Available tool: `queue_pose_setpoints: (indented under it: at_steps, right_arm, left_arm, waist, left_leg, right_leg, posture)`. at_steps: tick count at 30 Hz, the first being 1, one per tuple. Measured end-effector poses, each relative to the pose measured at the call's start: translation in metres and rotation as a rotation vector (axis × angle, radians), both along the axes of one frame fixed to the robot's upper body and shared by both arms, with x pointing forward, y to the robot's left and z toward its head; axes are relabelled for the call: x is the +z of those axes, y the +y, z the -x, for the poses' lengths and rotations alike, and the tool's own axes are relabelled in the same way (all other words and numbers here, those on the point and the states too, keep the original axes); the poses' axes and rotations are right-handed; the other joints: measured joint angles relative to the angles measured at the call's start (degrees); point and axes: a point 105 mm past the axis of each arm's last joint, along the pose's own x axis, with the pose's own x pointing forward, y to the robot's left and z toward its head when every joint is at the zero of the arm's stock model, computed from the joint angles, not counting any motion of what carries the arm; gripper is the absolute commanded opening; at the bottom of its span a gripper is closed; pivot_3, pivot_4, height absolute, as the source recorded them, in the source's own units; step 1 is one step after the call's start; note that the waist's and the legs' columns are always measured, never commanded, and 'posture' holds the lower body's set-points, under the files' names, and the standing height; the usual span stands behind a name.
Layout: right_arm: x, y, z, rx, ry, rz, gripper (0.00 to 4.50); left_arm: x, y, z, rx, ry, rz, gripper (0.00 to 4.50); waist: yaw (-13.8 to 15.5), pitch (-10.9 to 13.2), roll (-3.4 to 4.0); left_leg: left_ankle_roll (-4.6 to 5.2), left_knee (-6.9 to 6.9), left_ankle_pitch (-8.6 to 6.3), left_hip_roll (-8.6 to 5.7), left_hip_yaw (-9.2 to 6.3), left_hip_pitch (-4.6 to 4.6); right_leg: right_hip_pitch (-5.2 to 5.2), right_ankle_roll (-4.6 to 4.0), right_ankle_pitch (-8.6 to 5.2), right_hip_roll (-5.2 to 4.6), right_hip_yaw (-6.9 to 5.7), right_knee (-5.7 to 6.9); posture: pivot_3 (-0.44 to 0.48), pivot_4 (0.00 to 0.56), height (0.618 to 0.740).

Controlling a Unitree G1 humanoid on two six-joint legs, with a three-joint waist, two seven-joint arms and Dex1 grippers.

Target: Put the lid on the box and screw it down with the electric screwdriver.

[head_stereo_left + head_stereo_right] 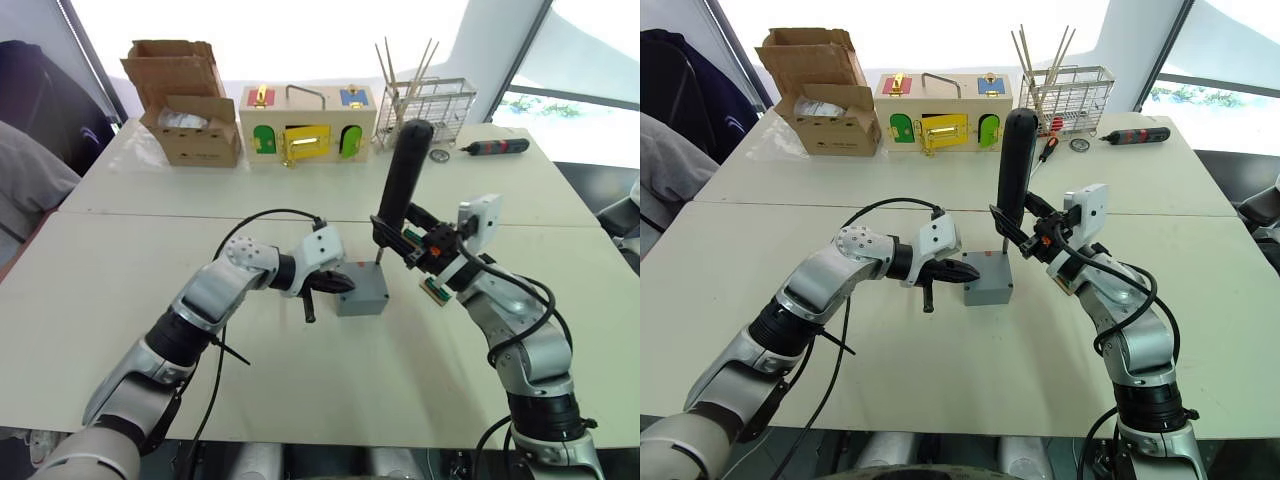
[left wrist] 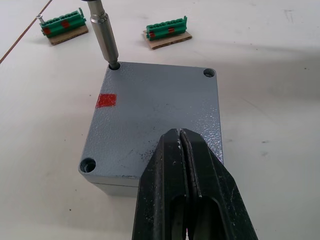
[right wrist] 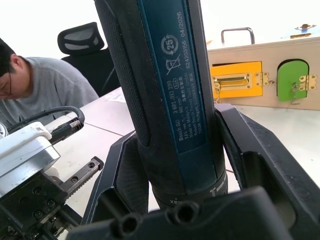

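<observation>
White tabletop (image 1: 120,250), bright windows behind: left gripper (image 2: 186,165), jaws pressed together, rests on the lid (image 2: 155,120); right gripper (image 3: 190,165) pinching the electric screwdriver (image 1: 400,180).

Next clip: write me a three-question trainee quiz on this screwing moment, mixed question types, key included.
1. True or false: the lid is already on the box.
2. Which tool holds the screwdriver? A) left B) right
3. Fill in: the left tool presses, fingers closed, on the ____.

Key:
1. True.
2. B: the right tool is clamped around its barrel, with the bit in a corner hole.
3. Lid.
</observation>
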Motion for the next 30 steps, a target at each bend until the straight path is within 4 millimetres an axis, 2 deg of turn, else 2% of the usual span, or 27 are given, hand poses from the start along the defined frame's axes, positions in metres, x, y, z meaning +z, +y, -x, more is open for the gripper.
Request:
queue_pose_setpoints:
  at_steps: [9, 14, 19, 20, 22, 26, 28, 30]
  right_arm:
    - [0.001, 0.000, 0.000, 0.000, -0.002, 0.002, 1.91]
    - [0.015, -0.007, -0.006, 0.011, 0.013, 0.039, 1.91]
    - [0.036, -0.017, -0.009, 0.052, 0.089, 0.034, 1.91]
    - [0.045, -0.020, -0.009, 0.060, 0.102, 0.012, 1.91]
    - [0.075, -0.031, -0.008, 0.066, 0.072, -0.015, 1.91]
    - [0.109, -0.034, -0.003, 0.095, 0.004, -0.050, 1.91]
    - [0.116, -0.033, -0.003, 0.108, 0.000, -0.056, 1.91]
    - [0.112, -0.034, -0.006, 0.116, 0.033, -0.073, 1.91]
  left_arm:
    - [0.000, 0.000, 0.000, -0.001, -0.001, 0.000, 0.00]
    - [0.003, 0.000, 0.001, -0.004, -0.014, 0.003, 0.00]
    - [0.010, 0.012, -0.002, 0.027, -0.033, 0.013, 0.00]
    - [0.011, 0.012, -0.003, 0.031, -0.031, 0.021, 0.00]
    - [0.014, 0.014, -0.004, 0.044, -0.027, 0.049, 0.00]
    - [0.016, 0.011, -0.006, 0.079, -0.003, 0.099, 0.00]
    - [0.016, 0.008, -0.006, 0.089, 0.010, 0.115, 0.00]
    - [0.017, 0.008, -0.006, 0.101, 0.013, 0.125, 0.00]
  waist:
    - [0.0, 0.0, 0.01]
    - [0.0, 0.1, 0.20]
    - [0.3, 0.7, 0.71]
    - [0.2, 0.8, 0.77]
    - [0.1, 0.9, 0.82]
    - [0.1, 1.1, 0.89]
    - [0.0, 1.2, 0.80]
    - [0.0, 1.4, 0.77]
  left_leg:
    - [-0.01, -0.07, -0.01, 0.00, 0.00, -0.02]
    - [0.00, -0.07, 0.00, -0.02, 0.00, -0.29]
    - [0.00, -0.06, 0.02, -0.13, 0.00, -0.74]
    - [-0.02, 0.01, 0.04, -0.15, 0.00, -0.98]
    - [-0.16, 0.16, 0.16, -0.24, 0.01, -1.56]
    - [-0.42, 0.10, 0.32, -0.23, 0.02, -1.56]
    - [-0.36, 0.10, 0.29, -0.19, 0.02, -1.56]
    - [-0.29, 0.12, 0.26, -0.18, 0.02, -1.56]
  right_leg:
    - [-0.01, -0.02, -0.01, -0.03, 0.00, -0.10]
    - [-0.20, -0.03, 0.00, -0.06, -0.01, -0.19]
    - [-0.60, 0.12, 0.09, -0.16, -0.04, -0.20]
    - [-0.82, 0.13, 0.10, -0.17, -0.04, -0.14]
    - [-1.53, 0.17, 0.12, -0.22, -0.03, 0.12]
    - [-1.56, 0.18, 0.12, -0.13, -0.07, 0.14]
    - [-1.56, 0.18, 0.12, -0.05, -0.07, 0.15]
    - [-1.56, 0.18, 0.12, -0.02, -0.06, 0.20]
  posture:
    - [0.000, 0.150, 0.740]
    - [0.000, 0.150, 0.740]
    - [0.000, 0.150, 0.740]
    - [0.000, 0.150, 0.740]
    - [0.000, 0.150, 0.740]
    - [0.000, 0.150, 0.740]
    - [0.000, 0.150, 0.740]
    - [0.000, 0.150, 0.740]
